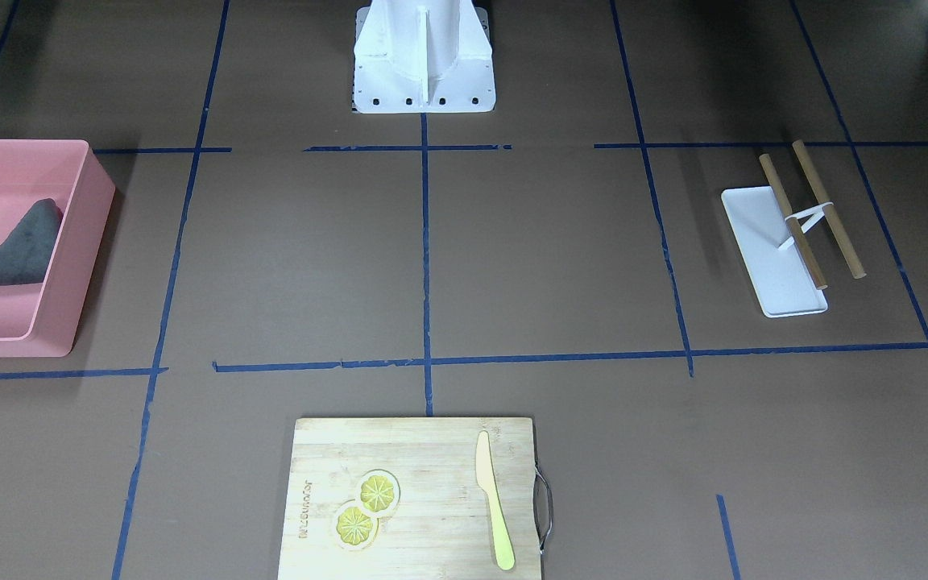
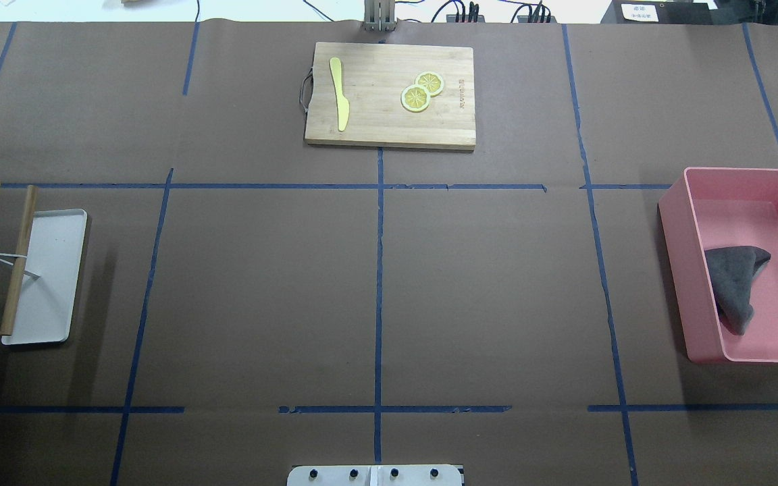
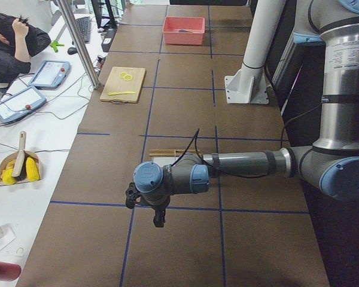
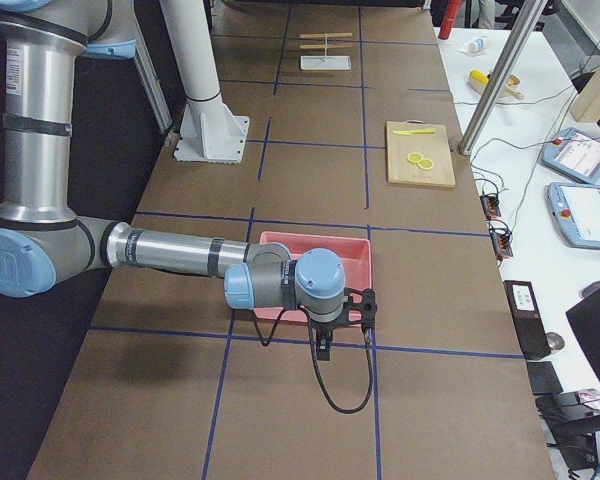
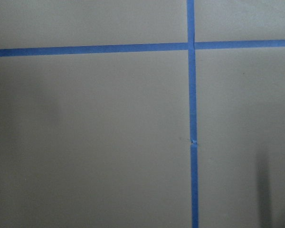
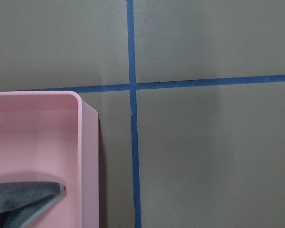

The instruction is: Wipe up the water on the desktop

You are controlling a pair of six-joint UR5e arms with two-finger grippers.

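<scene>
1. The desktop (image 2: 483, 290) is brown, taped into blue rectangles. No water can be made out on it.
2. The cloth (image 2: 733, 283) lies in the pink bin (image 2: 672, 270) at the right end, its long axis roughly near to far.
3. The right gripper (image 4: 323, 350) hangs just beside the bin's outer wall, with the cloth to its left, so the right arm is the nearer.
4. The left gripper (image 3: 159, 221) hangs over the left end, well apart.
5. Jaw spread: wide open for both grippers.
6. The board (image 2: 389, 94) carries print that is too small to read.
</scene>
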